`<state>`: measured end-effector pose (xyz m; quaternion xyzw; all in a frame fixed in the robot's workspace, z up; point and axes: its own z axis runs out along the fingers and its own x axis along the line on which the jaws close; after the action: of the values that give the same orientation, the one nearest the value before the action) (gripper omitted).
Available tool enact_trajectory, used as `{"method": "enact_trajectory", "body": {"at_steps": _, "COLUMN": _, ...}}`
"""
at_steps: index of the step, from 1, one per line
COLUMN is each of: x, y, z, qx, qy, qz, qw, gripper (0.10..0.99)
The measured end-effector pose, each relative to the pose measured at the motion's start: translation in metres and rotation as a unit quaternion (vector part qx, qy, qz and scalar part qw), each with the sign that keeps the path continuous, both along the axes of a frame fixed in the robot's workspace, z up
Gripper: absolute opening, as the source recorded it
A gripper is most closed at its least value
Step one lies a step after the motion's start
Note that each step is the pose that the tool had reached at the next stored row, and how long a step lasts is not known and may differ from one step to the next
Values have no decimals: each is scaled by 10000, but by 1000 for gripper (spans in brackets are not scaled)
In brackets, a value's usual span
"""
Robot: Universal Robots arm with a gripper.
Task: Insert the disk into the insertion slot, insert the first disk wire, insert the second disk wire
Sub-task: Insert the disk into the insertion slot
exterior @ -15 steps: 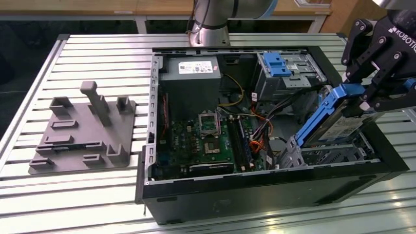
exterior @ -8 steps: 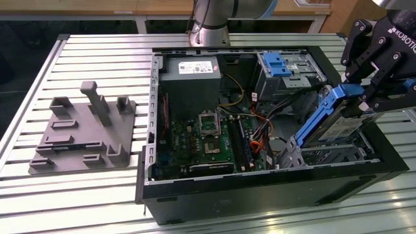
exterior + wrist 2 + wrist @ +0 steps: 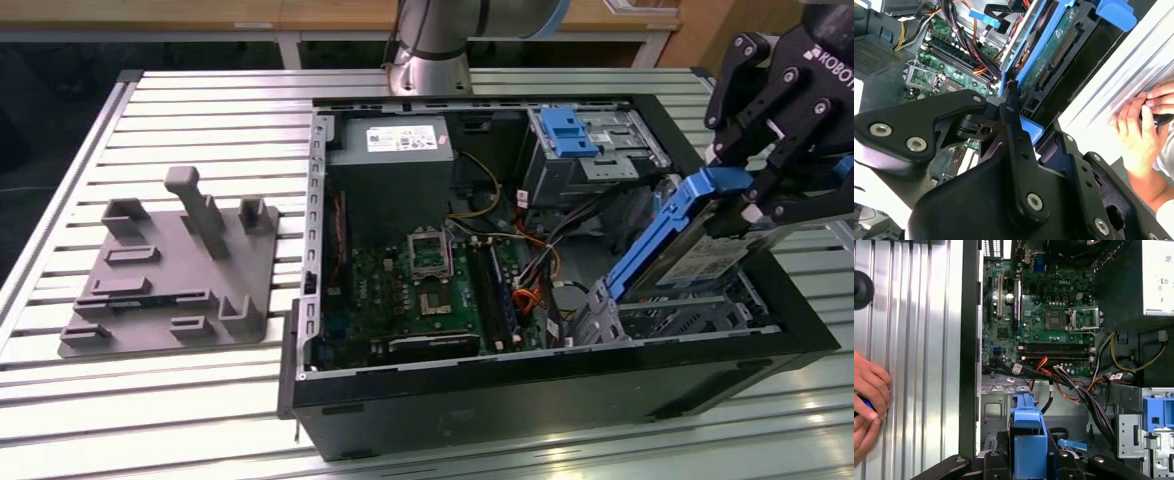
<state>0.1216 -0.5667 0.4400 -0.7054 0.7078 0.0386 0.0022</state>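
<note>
Black gripper tilted downward, fingers pinching slanted blue-framed grey metal disk above perforated silver-grey insertion slot; contact unclear.

Exterior view: bright, even overhead light, soft shadows. Glare streaks on slatted metal table nr front edge. PC case interior darker, esp. beside power supply.
Second wrist view: table slats blown out to white; black gripper dark vs. them; highlight on the disk carrier.
First wrist view: motherboard evenly lit; slats w/ streaky reflections.
</note>
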Motion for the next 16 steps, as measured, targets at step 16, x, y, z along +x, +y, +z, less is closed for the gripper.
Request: {"method": "enact_trajectory", "body": {"at_steps": 16, "x": 39, "y": 19, "z": 1, "qx": 0, "qy": 62, "qz": -131, "qw": 9999, "gripper": 365}}
